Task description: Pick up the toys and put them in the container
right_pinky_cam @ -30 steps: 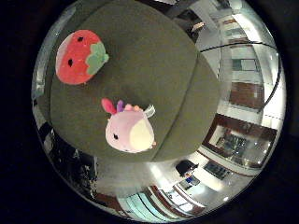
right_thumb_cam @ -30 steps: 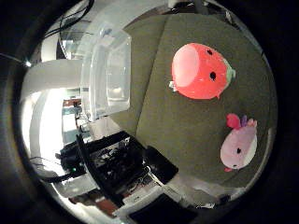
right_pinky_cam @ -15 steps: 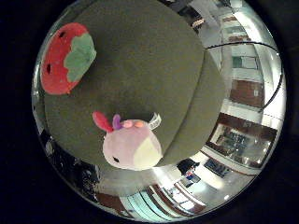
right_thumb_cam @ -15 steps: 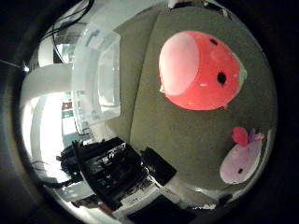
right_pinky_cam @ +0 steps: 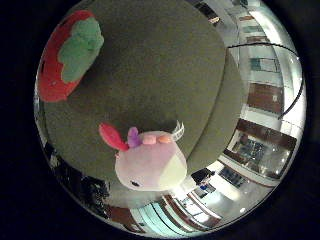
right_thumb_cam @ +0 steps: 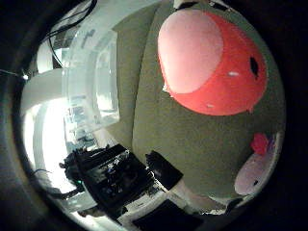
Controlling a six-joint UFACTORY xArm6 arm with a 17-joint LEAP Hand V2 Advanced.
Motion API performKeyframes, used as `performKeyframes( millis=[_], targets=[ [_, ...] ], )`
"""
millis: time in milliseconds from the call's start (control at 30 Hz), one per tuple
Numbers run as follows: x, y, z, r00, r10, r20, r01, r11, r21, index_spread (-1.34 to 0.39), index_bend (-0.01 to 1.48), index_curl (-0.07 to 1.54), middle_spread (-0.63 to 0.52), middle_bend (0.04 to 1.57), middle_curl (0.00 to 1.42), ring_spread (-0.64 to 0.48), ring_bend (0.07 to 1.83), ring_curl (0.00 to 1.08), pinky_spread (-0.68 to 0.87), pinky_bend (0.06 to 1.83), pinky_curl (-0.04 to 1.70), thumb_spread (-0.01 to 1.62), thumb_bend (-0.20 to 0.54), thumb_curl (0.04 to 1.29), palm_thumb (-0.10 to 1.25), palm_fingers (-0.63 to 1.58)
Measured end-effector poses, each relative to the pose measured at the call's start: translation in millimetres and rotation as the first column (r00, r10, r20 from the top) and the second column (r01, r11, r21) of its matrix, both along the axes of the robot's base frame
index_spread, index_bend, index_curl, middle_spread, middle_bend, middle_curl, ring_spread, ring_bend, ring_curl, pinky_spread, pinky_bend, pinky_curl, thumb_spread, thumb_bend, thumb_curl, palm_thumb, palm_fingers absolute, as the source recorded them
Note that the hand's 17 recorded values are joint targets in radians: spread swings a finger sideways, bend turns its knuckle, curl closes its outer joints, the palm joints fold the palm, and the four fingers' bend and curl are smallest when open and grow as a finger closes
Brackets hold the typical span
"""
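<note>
A red strawberry plush [right_thumb_cam: 211,62] with a green leaf top [right_pinky_cam: 80,47] lies on the olive-green cloth surface [right_pinky_cam: 165,80]. It fills much of the thumb side palm view, so it is close under the palm. A pink plush toy [right_pinky_cam: 150,162] with red and purple tufts and a white tag lies near the edge of the same surface, a short way from the strawberry. A clear plastic container [right_thumb_cam: 94,91] stands beside the cloth surface. No part of the hand shows in either view.
Dark equipment [right_thumb_cam: 113,180] sits beyond the cloth's edge, below the container. Room walls and windows [right_pinky_cam: 260,100] show past the far edge of the cloth surface.
Both toys have grown larger in the views over the last second; the camera has come down closer to the strawberry plush. The toys themselves lie where they were.
</note>
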State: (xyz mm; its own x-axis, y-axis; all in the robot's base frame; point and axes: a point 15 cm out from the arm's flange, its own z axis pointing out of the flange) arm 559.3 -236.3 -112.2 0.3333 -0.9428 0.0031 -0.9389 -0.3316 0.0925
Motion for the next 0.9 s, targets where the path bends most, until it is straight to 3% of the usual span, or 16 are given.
performKeyframes(
  millis=[433,633,767,833,900],
  targets=[
    [-4,3,-29,1.000,-0.015,-0.002,0.015,0.999,-0.048,-0.34,0.16,0.29,0.03,0.21,0.32,0.17,0.26,0.27,0.30,0.43,0.16,1.04,-0.021,0.30,0.52,0.18],
    [-6,14,-39,1.000,-0.021,-0.012,0.021,0.999,-0.046,-0.35,0.17,0.29,-0.04,0.24,0.34,0.07,0.37,0.29,0.26,0.49,0.14,1.03,-0.020,0.30,0.59,0.37],
    [-6,15,-42,1.000,-0.030,-0.007,0.030,0.998,-0.047,-0.39,0.19,0.30,-0.20,0.38,0.40,-0.20,0.64,0.36,-0.04,0.68,0.10,1.03,-0.015,0.31,0.64,0.88],
    [-4,14,-41,1.000,-0.030,-0.001,0.030,0.998,-0.048,-0.42,0.20,0.33,-0.25,0.44,0.44,-0.27,0.72,0.39,-0.19,0.78,0.12,1.04,-0.016,0.31,0.66,1.05],
    [-3,12,-40,0.999,-0.032,0.005,0.033,0.998,-0.050,-0.46,0.31,0.42,-0.29,0.58,0.53,-0.30,0.83,0.47,-0.33,0.96,0.19,1.04,-0.018,0.32,0.70,1.20]
  ],
)
